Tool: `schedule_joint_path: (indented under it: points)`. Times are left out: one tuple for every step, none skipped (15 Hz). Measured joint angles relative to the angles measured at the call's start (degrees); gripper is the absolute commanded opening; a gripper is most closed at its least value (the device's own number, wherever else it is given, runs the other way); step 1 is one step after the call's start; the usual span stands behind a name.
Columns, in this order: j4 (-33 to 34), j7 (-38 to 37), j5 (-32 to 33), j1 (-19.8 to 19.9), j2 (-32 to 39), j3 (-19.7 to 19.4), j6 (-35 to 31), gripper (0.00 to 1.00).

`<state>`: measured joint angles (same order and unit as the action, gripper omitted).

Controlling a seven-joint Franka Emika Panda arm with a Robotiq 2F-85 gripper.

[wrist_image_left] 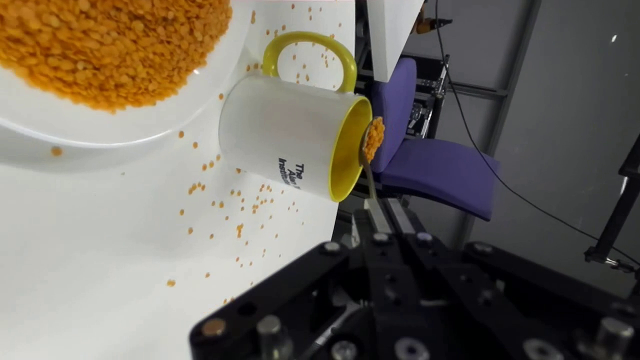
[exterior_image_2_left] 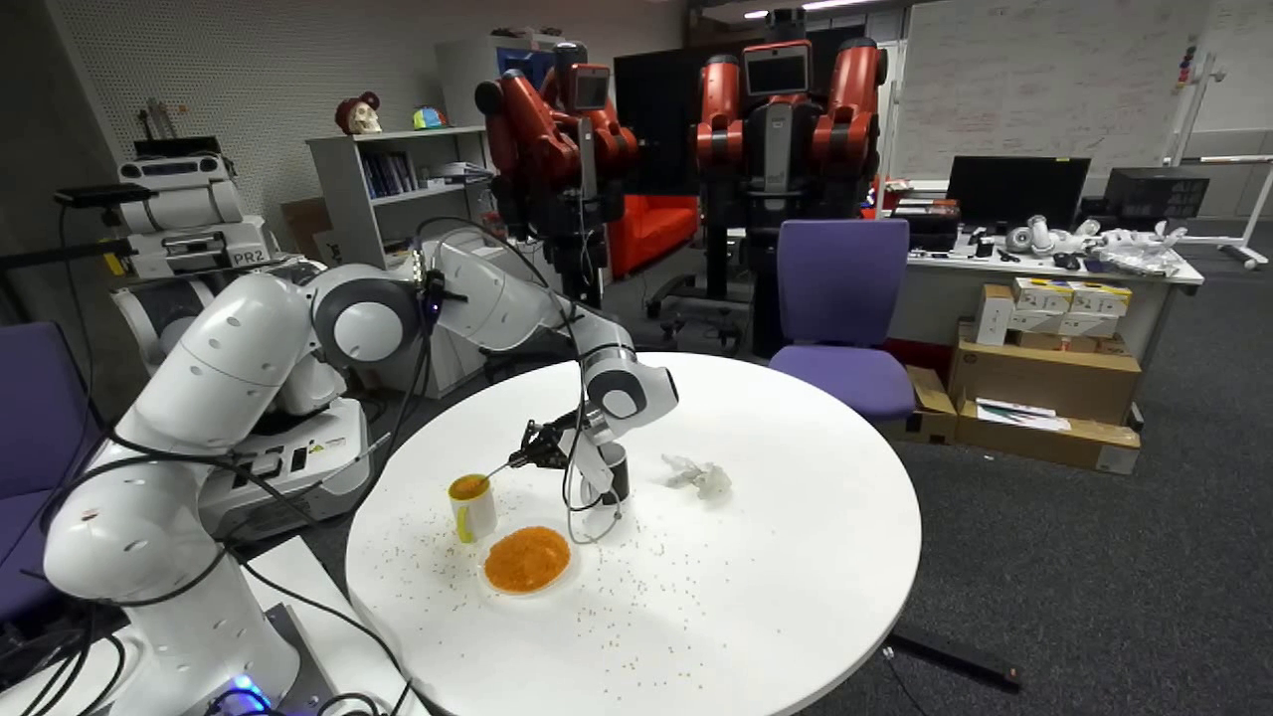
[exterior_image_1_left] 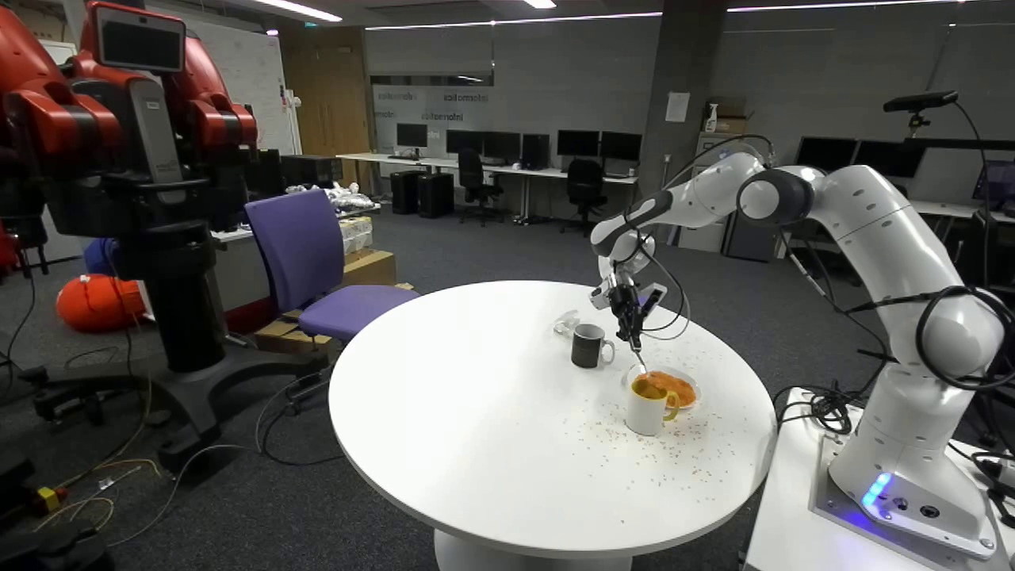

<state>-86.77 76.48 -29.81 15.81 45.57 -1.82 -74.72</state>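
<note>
Scooping appears to be done for one load: a rounded spoonful of lentils [wrist_image_left: 374, 138] is carried in the bowl of the spoon [wrist_image_left: 369, 176], at the mouth of the white mug [wrist_image_left: 280, 130], which is seen toward eleven o'clock in the wrist view. The emptying of that load is judged to be left, and a broad heap of lentils [wrist_image_left: 115, 55] is left on the plate [wrist_image_left: 115, 131] at ten o'clock. Whether any lentils are held inside the mug cannot be told; loose grains [wrist_image_left: 240, 229] are strewn over the bench [exterior_image_1_left: 476, 396]. The spoon's handle is gripped by the end effector [wrist_image_left: 387, 206], whose fingers are drawn almost fully together on it, and nothing else is seen to be held. Whether the mug's rim is touched by the spoon cannot be judged. In an exterior view, the dark mug [exterior_image_1_left: 587, 346] is placed between ten and eleven o'clock from the white mug.
</note>
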Motion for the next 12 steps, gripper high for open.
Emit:
schedule_joint_path:
  points:
    - [-0.16,-0.04,0.00,-0.17,0.00,0.05,-0.81,0.01]
    - [-0.34,-0.12,0.00,-0.25,0.00,0.20,-1.55,0.01]
    - [-0.46,-0.27,0.00,-0.28,0.00,0.40,-2.16,0.01]
    - [-0.52,-0.42,0.00,-0.28,0.00,0.59,-2.52,0.01]
    - [-0.55,-0.58,0.00,-0.28,0.00,0.76,-2.71,0.01]
    - [-0.57,-0.76,0.00,-0.28,-0.02,0.92,-2.84,0.01]
    - [-0.59,-0.87,0.00,-0.29,-0.05,1.05,-2.97,0.01]
    - [-0.62,-0.90,0.00,-0.31,-0.11,1.15,-3.11,0.01]
    - [-0.69,-0.90,0.00,-0.35,-0.22,1.22,-3.33,0.01]
    - [-0.89,-0.90,0.01,-0.47,-0.44,1.22,-3.78,0.01]
    - [-1.35,-0.90,0.07,-0.63,-0.89,1.22,-4.46,0.01]
    - [-2.04,-0.90,0.22,-0.84,-1.53,1.22,-5.17,0.01]
